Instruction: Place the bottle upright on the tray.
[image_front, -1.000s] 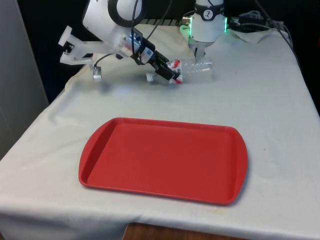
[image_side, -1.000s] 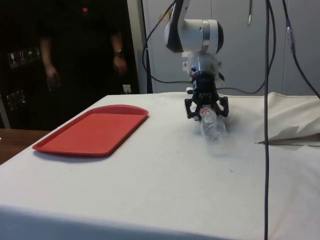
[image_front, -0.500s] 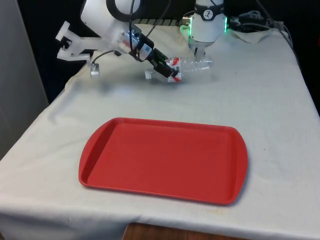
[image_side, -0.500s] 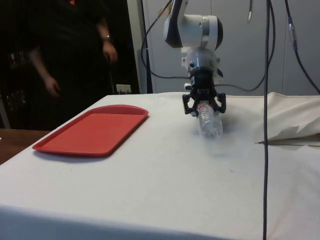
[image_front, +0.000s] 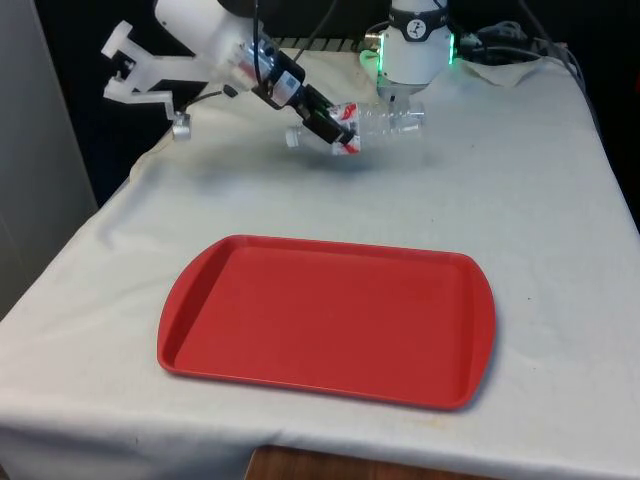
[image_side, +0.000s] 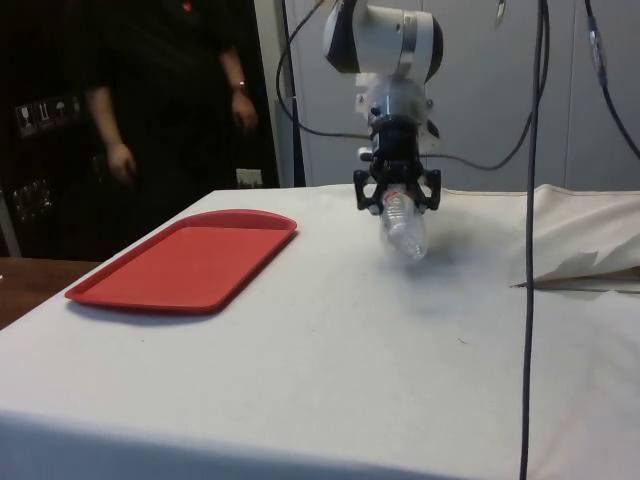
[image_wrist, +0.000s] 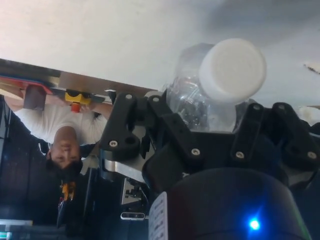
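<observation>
A clear plastic bottle (image_front: 392, 120) with a red-and-white label lies nearly level in the air, just above the cloth at the table's far end. My black gripper (image_front: 337, 131) is shut on its labelled middle, and the body points toward the front view's right. From the side, the gripper (image_side: 396, 194) holds the bottle (image_side: 406, 230) slanting downward, clear of the table. In the wrist view the white cap (image_wrist: 232, 70) sticks out between the fingers (image_wrist: 150, 125). The red tray (image_front: 330, 320) lies flat near the table's front edge and also appears in the side view (image_side: 190, 258).
A rumpled fold of white cloth (image_side: 590, 240) and hanging cables (image_side: 530, 150) lie beyond the gripper in the side view. A person (image_side: 150, 100) in dark clothes stands behind the tray's end of the table. Bare cloth (image_front: 330, 200) separates the bottle from the tray.
The gripper has risen with the bottle, which was resting on the cloth and now hangs above it. It shifted slightly toward the front view's left. The person behind has moved.
</observation>
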